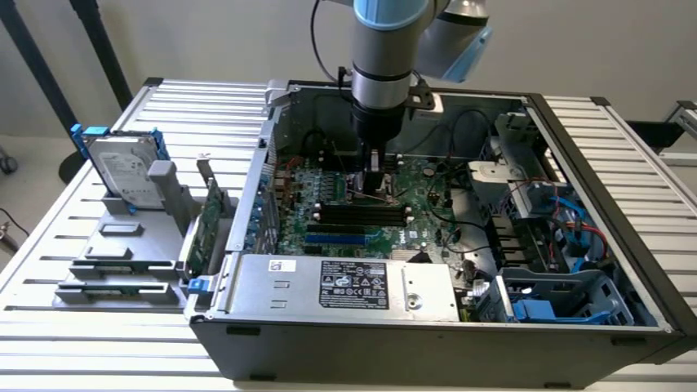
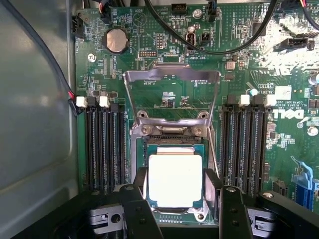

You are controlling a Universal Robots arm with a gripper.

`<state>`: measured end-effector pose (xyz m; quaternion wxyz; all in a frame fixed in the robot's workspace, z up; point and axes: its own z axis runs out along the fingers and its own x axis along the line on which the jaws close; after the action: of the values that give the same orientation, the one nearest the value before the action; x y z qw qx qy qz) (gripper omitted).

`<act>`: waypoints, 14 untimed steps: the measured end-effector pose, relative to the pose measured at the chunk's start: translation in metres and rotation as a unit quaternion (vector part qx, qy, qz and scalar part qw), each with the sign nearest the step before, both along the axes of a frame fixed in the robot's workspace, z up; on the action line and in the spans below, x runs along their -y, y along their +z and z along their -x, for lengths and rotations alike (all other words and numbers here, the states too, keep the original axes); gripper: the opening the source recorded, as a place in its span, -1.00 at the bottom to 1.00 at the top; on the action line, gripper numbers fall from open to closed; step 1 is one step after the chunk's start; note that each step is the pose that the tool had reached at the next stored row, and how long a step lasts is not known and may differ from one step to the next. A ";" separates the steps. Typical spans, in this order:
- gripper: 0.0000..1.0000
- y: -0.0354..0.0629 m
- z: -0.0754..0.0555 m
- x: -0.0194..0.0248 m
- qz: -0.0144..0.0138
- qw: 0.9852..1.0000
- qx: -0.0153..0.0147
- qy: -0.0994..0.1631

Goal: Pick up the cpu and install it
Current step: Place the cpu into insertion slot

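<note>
**A:** Any writing?
**B:** A white DELL logo (image 2: 293,115) is printed on the board (image 2: 209,64), out past one bank of memory slots (image 2: 246,144) from the socket (image 2: 172,130). The white sticker (image 2: 282,92) close by is too small to read. The PSU (image 1: 273,286) carries a black label (image 1: 354,286), also not legible.

**A:** Where's the cpu?
**B:** The cpu (image 2: 175,181) is squarely over the socket, silver top up. I can't tell whether it is seated or just above.

**A:** And the hand?
**B:** The gripper (image 2: 175,174) hangs straight down over the socket. Its fingers (image 2: 139,209) press the cpu's two opposite sides, so it grips the cpu.

**A:** What's around the socket?
**B:** The load plate (image 2: 172,74) is swung open and stands up behind the socket. A second slot bank (image 2: 104,144) flanks the socket's other side. A coin cell (image 2: 115,40) and looping black cables (image 2: 199,47) lie beyond the plate. Nothing sits between the cpu and the socket frame.

**A:** Containers?
**B:** The case (image 1: 436,347) lies open-side up on a slatted table (image 1: 98,343). It holds the board, the PSU on the camera side of the socket, and a blue cage (image 1: 561,302) towards the exterior view's right. Outside the case, well off to the exterior view's left of the socket, a grey rack (image 1: 120,269) holds a drive (image 1: 120,171) upright. A green card (image 1: 207,224) stands nearer the case wall.
</note>
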<state>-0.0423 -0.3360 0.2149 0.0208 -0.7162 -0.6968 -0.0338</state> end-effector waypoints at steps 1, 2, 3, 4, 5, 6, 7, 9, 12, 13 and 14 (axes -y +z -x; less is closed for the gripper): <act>0.08 -0.0006 0.000 -0.0007 0.000 1.000 0.000 0.000; 0.08 -0.0013 -0.001 -0.0013 0.000 1.000 0.000 0.000; 0.08 -0.0020 -0.001 -0.0016 0.000 1.000 0.000 0.000; 0.08 -0.0026 -0.001 -0.0019 0.000 1.000 0.000 0.000; 0.08 -0.0033 -0.001 -0.0020 0.000 1.000 0.000 0.000; 0.08 -0.0041 -0.001 -0.0020 0.000 1.000 0.000 0.000; 0.08 -0.0047 -0.001 -0.0021 0.000 1.000 0.000 0.000; 0.08 -0.0056 -0.001 -0.0024 0.000 1.000 0.000 0.000; 0.08 -0.0066 -0.001 -0.0033 0.000 1.000 0.000 0.000; 0.08 -0.0069 -0.001 -0.0035 0.000 1.000 0.000 0.000; 0.08 -0.0073 -0.001 -0.0039 0.001 1.000 0.000 0.000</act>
<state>-0.0412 -0.3321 0.2075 0.0205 -0.7164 -0.6966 -0.0333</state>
